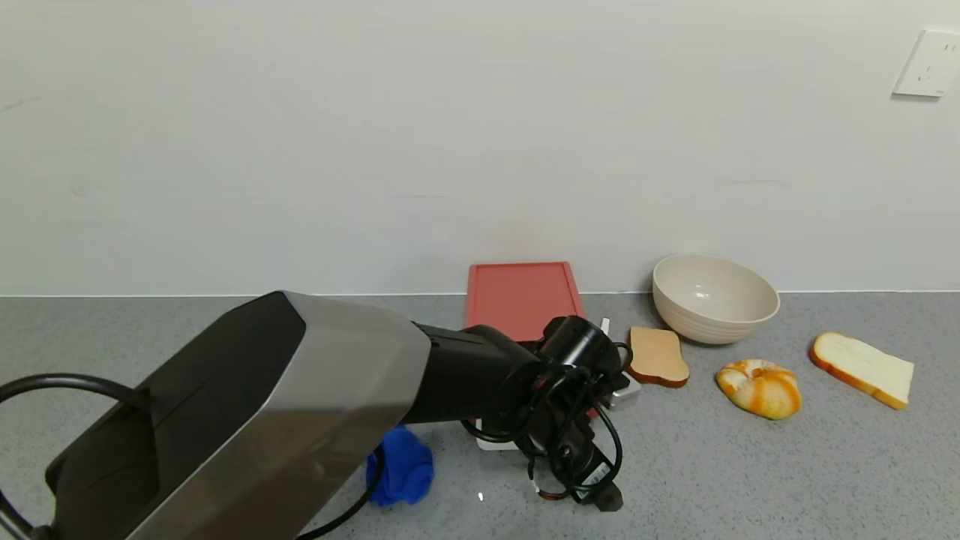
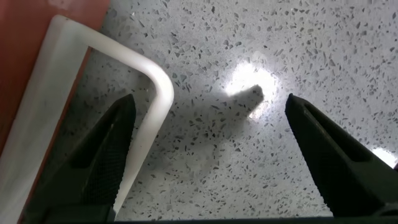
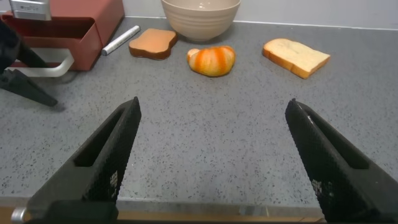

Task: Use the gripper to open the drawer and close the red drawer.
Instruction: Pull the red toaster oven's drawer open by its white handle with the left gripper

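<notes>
The salmon-red drawer [image 1: 521, 296] sits at the back of the counter, with my left arm lying across its front. In the right wrist view the drawer [image 3: 62, 31] has its tray slid out. Its white loop handle [image 2: 149, 93] faces forward. My left gripper [image 2: 210, 99] is open and straddles the handle's end bar. One finger [image 2: 106, 155] is inside the loop and the other [image 2: 336, 155] is outside over the counter. In the head view this gripper [image 1: 600, 496] is low at the drawer's front. My right gripper [image 3: 212, 104] is open and empty above the counter's front edge.
A cream bowl [image 1: 714, 298] stands right of the drawer. A toast slice [image 1: 658, 356], an orange bun [image 1: 759, 387] and a white bread slice [image 1: 862, 369] lie in front of it. A blue lump [image 1: 401, 465] lies left of the handle, and a white pen [image 3: 121, 40] beside the drawer.
</notes>
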### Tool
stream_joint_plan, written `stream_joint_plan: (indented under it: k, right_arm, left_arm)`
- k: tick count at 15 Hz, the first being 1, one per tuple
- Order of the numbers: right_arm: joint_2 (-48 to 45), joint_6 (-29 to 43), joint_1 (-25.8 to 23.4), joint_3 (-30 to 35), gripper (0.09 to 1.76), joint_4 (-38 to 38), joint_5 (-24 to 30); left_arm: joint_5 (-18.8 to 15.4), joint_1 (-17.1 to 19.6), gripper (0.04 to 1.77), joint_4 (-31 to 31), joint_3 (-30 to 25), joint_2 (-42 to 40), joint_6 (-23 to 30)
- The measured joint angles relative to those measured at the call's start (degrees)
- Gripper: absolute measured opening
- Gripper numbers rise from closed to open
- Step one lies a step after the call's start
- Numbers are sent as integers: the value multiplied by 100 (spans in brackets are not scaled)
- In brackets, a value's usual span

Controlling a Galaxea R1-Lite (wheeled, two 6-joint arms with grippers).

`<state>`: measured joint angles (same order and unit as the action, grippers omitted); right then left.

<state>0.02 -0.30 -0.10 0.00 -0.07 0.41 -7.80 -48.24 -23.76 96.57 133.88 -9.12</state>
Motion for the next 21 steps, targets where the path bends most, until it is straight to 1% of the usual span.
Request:
stream_joint_plan:
  k: [3,9,13,17,21]
  right_arm:
    - [0,4,2,0,171,0,2]
    - [-2,4,0,0,171,-2,0]
    - [0,4,0,0,171,0,2]
    - [0,0,0,0,171,-2,0]
    - [0,4,0,0,171,0,-1]
  left_arm:
    - [50,-41,172,-7,-46,-17,69]
    - [72,-176,172,-30,-286,-166,524]
    - [67,-254,172,-57,-377,-223,678]
    - [190,-341,172,6,-499,-256,833]
    - [207,-385,172,0,-517,-273,1022]
